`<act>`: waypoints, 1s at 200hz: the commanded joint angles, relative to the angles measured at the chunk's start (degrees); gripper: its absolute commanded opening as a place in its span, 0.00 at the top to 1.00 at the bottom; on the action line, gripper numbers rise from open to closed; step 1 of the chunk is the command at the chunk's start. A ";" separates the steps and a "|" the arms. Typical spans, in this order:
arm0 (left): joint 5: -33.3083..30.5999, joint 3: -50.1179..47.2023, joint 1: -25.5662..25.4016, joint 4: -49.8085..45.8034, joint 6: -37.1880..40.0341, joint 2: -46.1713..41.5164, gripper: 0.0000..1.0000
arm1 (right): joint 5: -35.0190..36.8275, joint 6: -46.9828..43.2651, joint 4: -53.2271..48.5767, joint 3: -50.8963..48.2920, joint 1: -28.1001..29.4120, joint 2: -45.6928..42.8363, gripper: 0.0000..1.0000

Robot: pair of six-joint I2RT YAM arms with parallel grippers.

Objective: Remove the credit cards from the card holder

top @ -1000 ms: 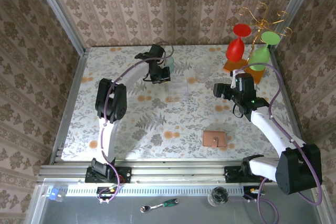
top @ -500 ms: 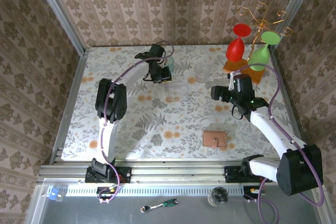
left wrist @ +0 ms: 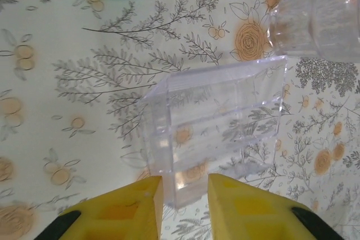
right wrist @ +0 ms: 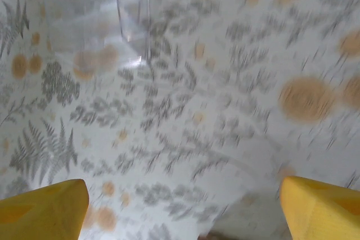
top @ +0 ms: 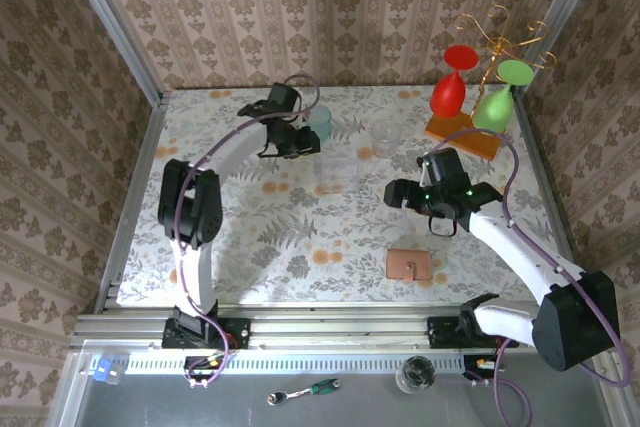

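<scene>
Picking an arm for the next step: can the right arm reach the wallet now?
Probably yes. The wallet lies flat on the table with nothing near it, and the open right tool hangs just beyond it.

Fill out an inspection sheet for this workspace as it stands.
Surface: flower-patterned tablecloth, lying flat.
Job's things: flat tan-brown leather card holder lies near right on the cloth, apart from both hands.
Clutter: clear plastic compartment box; clear ribbed glass; teal round object; red wine glass and green wine glass on a rack with an orange wooden base.
Grippers: left hand slightly open, empty, near the box; right hand wide open, empty, above bare cloth.
Cables: purple cables loop along both arms.
Surroundings: patterned wallpaper walls; ratchet wrench and small glass jar on the grey shelf in front.
</scene>
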 commanded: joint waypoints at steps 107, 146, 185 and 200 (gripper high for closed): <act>-3.45 -9.60 12.50 -7.83 23.15 -21.82 0.70 | -7.16 25.22 -17.54 -12.90 11.33 -10.24 0.03; -4.91 -10.56 13.79 -8.14 24.94 -22.74 0.69 | -11.10 28.62 -15.12 -17.64 12.59 -11.14 0.02; -4.00 -11.87 13.80 -6.67 24.89 -22.64 0.68 | -9.69 31.30 -9.19 -20.66 12.50 -9.00 0.00; -4.77 -11.40 13.80 -7.32 25.37 -22.63 0.68 | -7.62 30.28 -8.96 -18.89 12.34 -6.72 0.00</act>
